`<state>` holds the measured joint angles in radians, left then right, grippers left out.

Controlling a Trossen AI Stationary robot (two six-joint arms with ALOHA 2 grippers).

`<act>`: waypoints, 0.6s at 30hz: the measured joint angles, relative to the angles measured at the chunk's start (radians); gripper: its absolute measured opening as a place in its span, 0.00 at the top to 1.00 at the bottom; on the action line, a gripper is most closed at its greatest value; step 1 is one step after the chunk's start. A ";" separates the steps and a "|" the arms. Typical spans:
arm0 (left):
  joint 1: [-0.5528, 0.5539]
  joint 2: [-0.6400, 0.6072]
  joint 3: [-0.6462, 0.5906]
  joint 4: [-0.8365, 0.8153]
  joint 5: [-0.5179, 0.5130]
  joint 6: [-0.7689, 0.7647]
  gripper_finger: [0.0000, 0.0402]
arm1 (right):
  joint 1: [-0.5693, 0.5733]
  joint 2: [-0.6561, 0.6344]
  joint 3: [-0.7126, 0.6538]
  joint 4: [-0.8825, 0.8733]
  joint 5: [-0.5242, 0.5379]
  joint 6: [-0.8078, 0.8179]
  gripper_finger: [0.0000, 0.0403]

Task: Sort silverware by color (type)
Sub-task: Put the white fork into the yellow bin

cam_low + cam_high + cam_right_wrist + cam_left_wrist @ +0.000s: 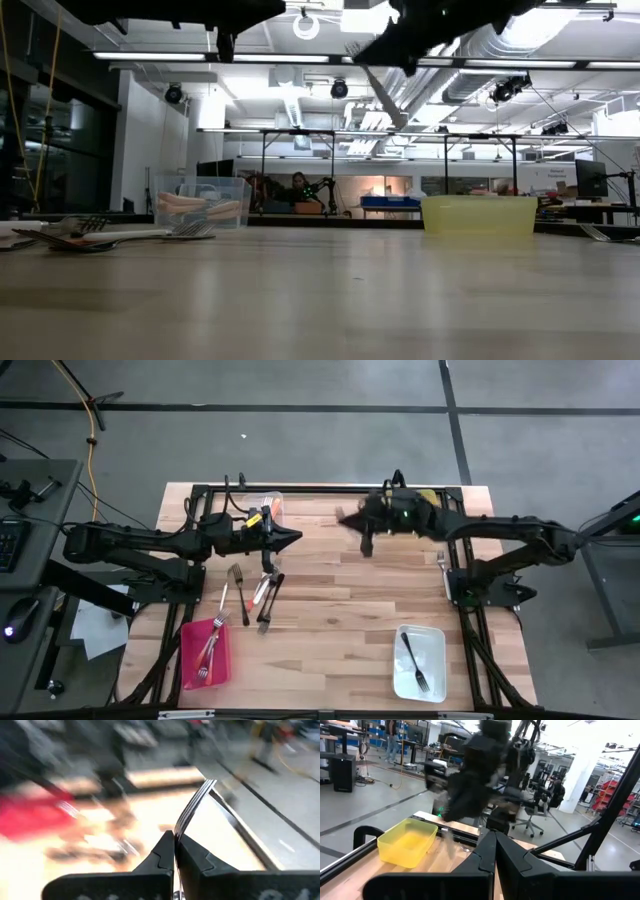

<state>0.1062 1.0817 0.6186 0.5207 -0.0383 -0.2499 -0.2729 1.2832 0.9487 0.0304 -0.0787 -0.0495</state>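
Step in hand, by judgement: a carry. The right gripper (pixel 174 836) is closed on a fork (pixel 195 802), clamped by the handle with the tines projecting forward past the fingertips. In the high view this gripper (pixel 352 522) is raised above the table (pixel 330 610), near the middle of its far edge. The handle colour cannot be told from these views.

The left gripper (pixel 295 538) is closed and holds nothing; it hangs over the far left part of the table, just beyond the unsorted pile.

Position of the silverware: the loose pile (pixel 255 592) lies on the bare table left of centre. Forks are already in the red bin (pixel 190 660) at the near left corner, one dark fork (pixel 414 662) lies in the white bin (pixel 433 672) toward the near right corner, and orange-handled pieces sit in the clear bin (pixel 277 500) at the far edge. A yellow bin (pixel 478 214) stands at the far edge on the right side, mostly hidden under the right arm in the high view.

Next move, by judgement: bring the held fork over the bin that matches its type, lower it, then open the fingers. The risk is a drop from height onto a bin rim.
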 joint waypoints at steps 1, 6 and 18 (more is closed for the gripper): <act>0.000 0.000 0.000 -0.002 -0.001 0.000 1.00 | -0.023 0.001 0.032 -0.091 0.014 -0.044 1.00; 0.000 0.000 0.000 -0.007 -0.023 0.000 1.00 | -0.161 0.054 0.165 -0.454 0.200 -0.259 1.00; 0.000 0.000 0.000 -0.022 -0.048 0.000 1.00 | -0.491 0.185 0.161 -0.636 0.259 -0.326 1.00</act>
<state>0.1066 1.0817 0.6189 0.4989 -0.0868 -0.2497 -0.7637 1.4685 1.1095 -0.6056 0.1799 -0.3757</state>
